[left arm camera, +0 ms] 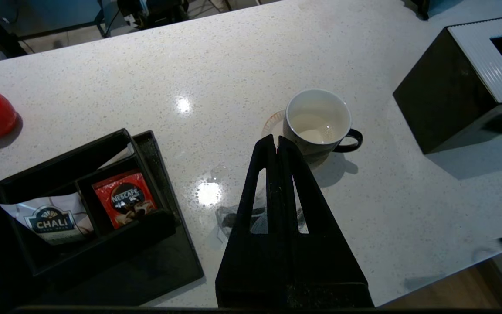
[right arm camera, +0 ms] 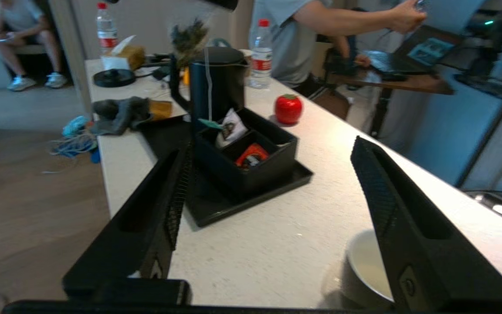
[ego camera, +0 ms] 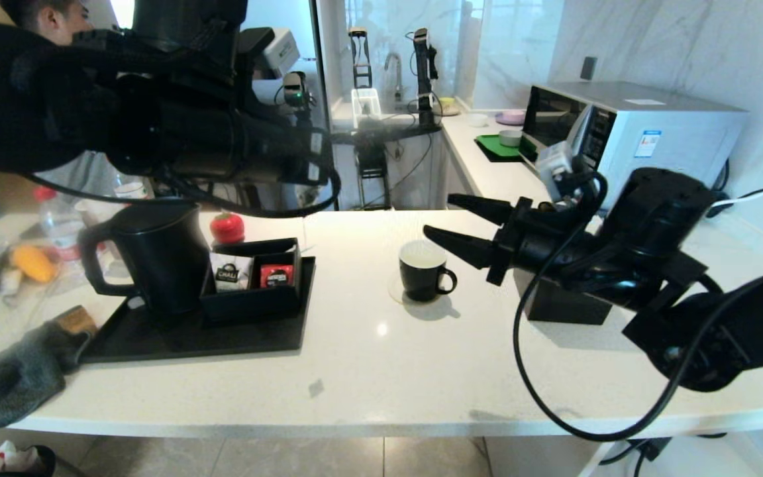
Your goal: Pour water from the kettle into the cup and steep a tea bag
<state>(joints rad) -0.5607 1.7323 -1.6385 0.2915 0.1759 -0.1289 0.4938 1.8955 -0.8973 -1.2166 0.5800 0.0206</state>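
Here your left gripper (left arm camera: 277,141) hangs high over the counter with the tea bag (left arm camera: 257,218) clenched between its fingers, while the right gripper (ego camera: 451,222) hovers released beside the cup (ego camera: 423,270).

In your left wrist view the closed fingers pinch the pale pouch, which dangles above the white counter (ego camera: 381,371) near the cup (left arm camera: 318,122); the mug's white interior looks to hold a little liquid. Your right gripper's jaws are spread wide, higher than the mug's rim and just to its right, touching nothing. The kettle (ego camera: 156,255) stands upright on the black tray (ego camera: 222,338) at your left, against the sachet box (ego camera: 255,291), well apart from the cup. A black tissue box (left arm camera: 464,78) sits to the cup's right.
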